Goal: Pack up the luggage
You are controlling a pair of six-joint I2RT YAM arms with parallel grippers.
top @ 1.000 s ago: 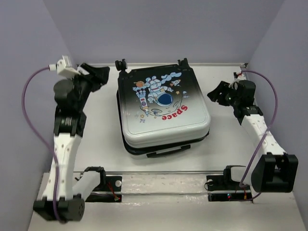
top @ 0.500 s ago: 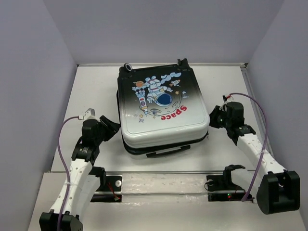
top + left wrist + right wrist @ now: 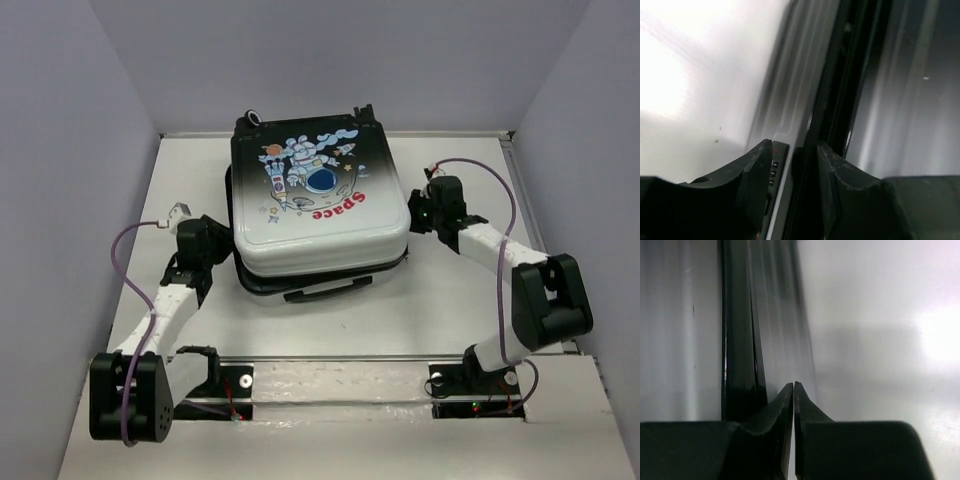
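Note:
The luggage [image 3: 310,210] lies flat and closed on the white table, astronaut and red "Space" facing up, wheels at the far end. My left gripper [image 3: 224,242] is at its left side. In the left wrist view its jaws [image 3: 792,155] stand slightly apart, straddling the black zipper seam [image 3: 840,90] and a small combination lock [image 3: 774,167] on the shell. My right gripper [image 3: 416,208] is at the luggage's right side. In the right wrist view it [image 3: 793,386] is shut and empty, its tips beside the luggage's black seam [image 3: 737,340].
The luggage's black carry handle [image 3: 322,292] faces the near side. Its wheels [image 3: 254,119] sit against the back wall. A metal rail [image 3: 330,358] runs along the table's near edge. Purple-grey walls close the left, right and back.
Both arms have swung in low against the luggage's sides. The luggage has slid away from me and a little left, towards the back wall.

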